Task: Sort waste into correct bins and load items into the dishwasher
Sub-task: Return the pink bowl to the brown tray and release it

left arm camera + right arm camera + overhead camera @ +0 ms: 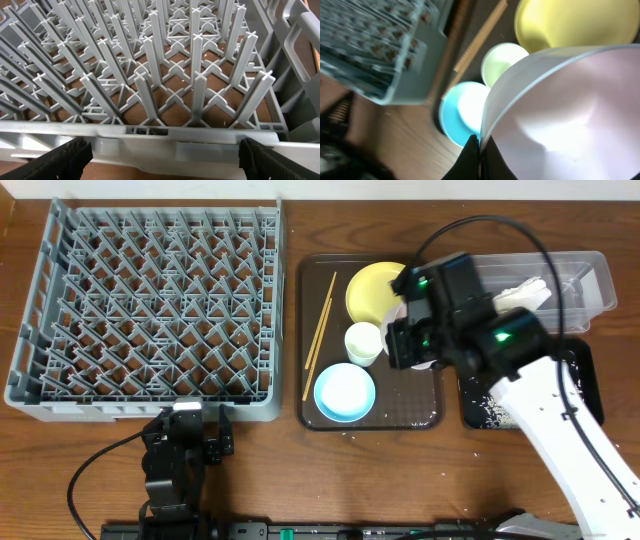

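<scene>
Overhead: dish rack (pixel 150 300) is the biggest thing, far left, nothing loaded. Just right of it is the brown tray (pixel 420 408). Further right are the clear tub (pixel 585 270) and, nearer the camera, the black tray (pixel 585 375).

Step in hand looks like bowl to brown tray. In the right wrist view the right gripper (pixel 478 150) is clamped on the rim of the white bowl (pixel 560 110). The bowl is tilted over the brown tray and looks lifted, but the contact underneath is hidden.

- A rim pinch is a weak hold, so move slowly with no swing.
- Keep clear of the yellow plate (pixel 372 285) and cup (pixel 362 343).
- Stay over the brown tray.
- Drop the bowl on edge between 2 rows of pegs (pixel 197 75).
- Let go only once the tray carries it.
- The left gripper (pixel 167 160) sits at the rack's near wall, fingers apart and holding nothing.

The light blue bowl (pixel 345 392), cup, plate and chopsticks (pixel 320 330) all wait on the brown tray. The napkin (pixel 525 293) is in the tub and the crumbs (pixel 490 408) are in the black tray.

The table (pixel 30 450) is brown wood grain, with a few pale specks in front of the black tray. A pale strip runs past the far edge, wall or floor unclear.
</scene>
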`<state>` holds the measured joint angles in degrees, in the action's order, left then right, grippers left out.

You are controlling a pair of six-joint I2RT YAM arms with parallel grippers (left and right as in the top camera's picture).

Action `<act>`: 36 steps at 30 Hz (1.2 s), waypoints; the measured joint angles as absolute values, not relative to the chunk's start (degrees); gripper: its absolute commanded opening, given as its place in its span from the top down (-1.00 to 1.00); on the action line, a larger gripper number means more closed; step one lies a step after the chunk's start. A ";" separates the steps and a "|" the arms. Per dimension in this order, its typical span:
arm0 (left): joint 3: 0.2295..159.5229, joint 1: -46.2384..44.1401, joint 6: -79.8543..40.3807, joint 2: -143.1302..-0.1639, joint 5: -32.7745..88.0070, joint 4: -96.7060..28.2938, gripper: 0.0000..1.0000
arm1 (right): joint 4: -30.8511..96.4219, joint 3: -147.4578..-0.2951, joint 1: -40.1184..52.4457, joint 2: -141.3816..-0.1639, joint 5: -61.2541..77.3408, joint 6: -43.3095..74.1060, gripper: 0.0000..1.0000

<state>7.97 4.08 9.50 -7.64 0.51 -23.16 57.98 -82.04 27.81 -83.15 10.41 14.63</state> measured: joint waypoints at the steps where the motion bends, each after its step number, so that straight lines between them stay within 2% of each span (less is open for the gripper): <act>1: 7.97 4.08 9.50 -7.64 0.54 -23.14 -0.95 | 58.06 -81.73 28.64 -83.57 9.02 14.57 0.98; 9: 7.97 4.08 9.50 -7.64 0.54 -23.14 -0.94 | 57.74 -77.91 31.70 -91.77 3.31 14.85 0.97; 20: 7.97 4.08 9.47 -7.64 0.51 -23.14 -0.95 | 57.82 -77.06 33.19 -103.55 2.72 16.78 0.98; 36: 7.97 4.08 9.50 -7.64 0.54 -23.14 -0.95 | 59.18 -77.06 34.33 -104.97 1.83 18.26 0.97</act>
<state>7.97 4.08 9.50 -7.64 0.54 -23.14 59.18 -77.06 34.33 -104.97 1.83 18.26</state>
